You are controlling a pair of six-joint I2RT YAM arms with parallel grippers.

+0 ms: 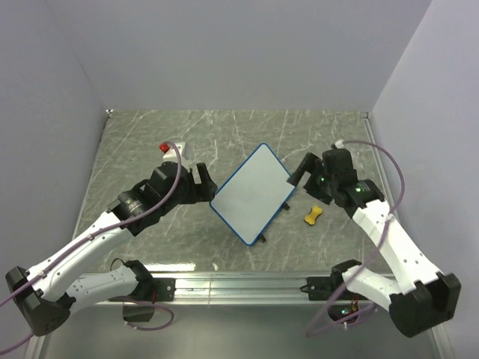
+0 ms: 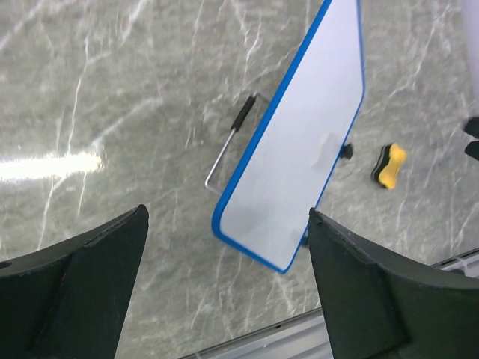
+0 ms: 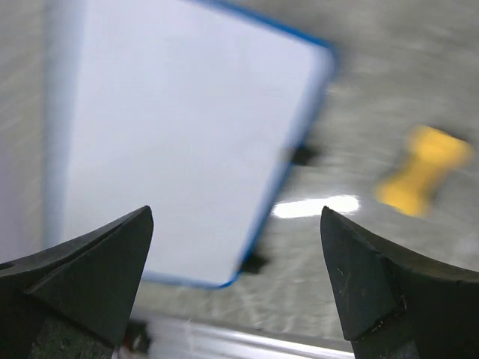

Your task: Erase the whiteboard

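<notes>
Whiteboard point(image 1: 253, 194) lies on the surface point(image 1: 224, 138) between both hands, long axis near-left to far-right, apparently clean. Left hand point(image 1: 200, 184) and right hand point(image 1: 301, 170) are open and empty. The eraser point(image 1: 313, 215) is nearer the right.

Right wrist view blurred — whiteboard point(image 3: 187, 142), yellow eraser point(image 3: 423, 168) smeared, edges soft.
</notes>
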